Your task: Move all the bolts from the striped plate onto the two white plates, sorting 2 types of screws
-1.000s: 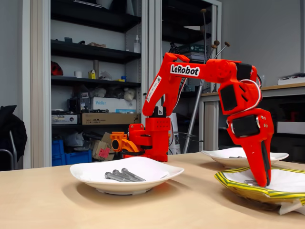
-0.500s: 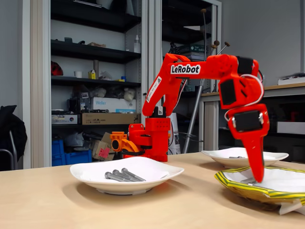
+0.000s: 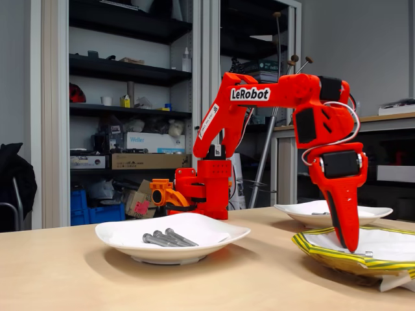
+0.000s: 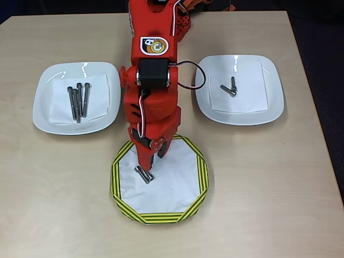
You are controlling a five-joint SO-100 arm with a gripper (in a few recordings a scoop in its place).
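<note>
**2 short bolts left on the striped plate**

4 long bolts [image 4: 78,101] lie side by side on the white plate [image 4: 48,118] at 9 o'clock in the overhead view. 2 short bolts [image 4: 229,87] lie on the other white plate [image 4: 271,102] at 3 o'clock. The striped plate [image 4: 200,177] sits at 6 o'clock on the surface [image 4: 279,188], and 2 short bolts are on it.

The claw [image 4: 149,168] points down into the striped plate. Its tips are right at the short bolts, and they are loose. A second ago the arm leaned more to 3 o'clock in the fixed view. Now it has swung a little to 9 o'clock and sits nearer the bolts. I think it is lining up to grab one of these last 2 bolts. That bolt should go with the 2 short ones.
</note>
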